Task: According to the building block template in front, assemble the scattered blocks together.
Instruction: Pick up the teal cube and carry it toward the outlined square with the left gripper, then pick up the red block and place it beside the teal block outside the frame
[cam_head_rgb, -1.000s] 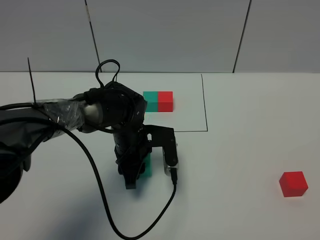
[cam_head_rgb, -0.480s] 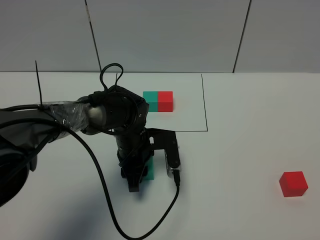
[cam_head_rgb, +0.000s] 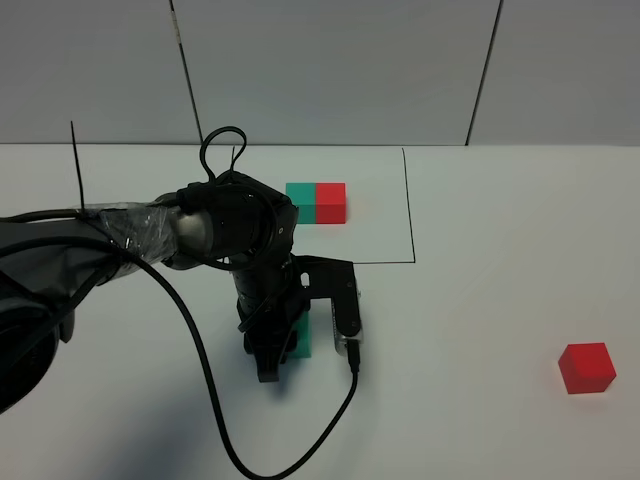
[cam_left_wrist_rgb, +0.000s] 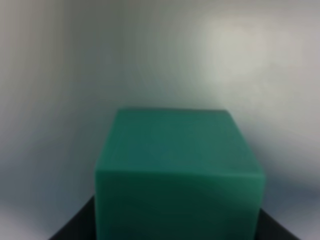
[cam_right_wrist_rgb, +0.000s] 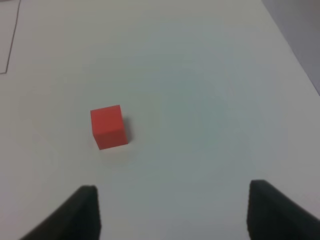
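Compared with a second ago, the left fingers (cam_head_rgb: 268, 352) stand a little farther from the template (cam_head_rgb: 316, 202), on its camera side, and the green cube (cam_head_rgb: 303, 337) comes along with them. In the last half second nothing shifts any more. These fingers are closed tight on the green cube (cam_left_wrist_rgb: 177, 170), which fills the left wrist view. I cannot tell if it already rests on the desk (cam_head_rgb: 480, 300). It is in front of the template, outside the black line (cam_head_rgb: 412, 220).

The right fingers (cam_right_wrist_rgb: 84, 212) are about half open and hold nothing. The red cube (cam_head_rgb: 586, 367) lies alone, well apart to the right of the template and nearer the camera.

The pause probably means the green cube is at its place. The red one must then join its right side, as the template shows.
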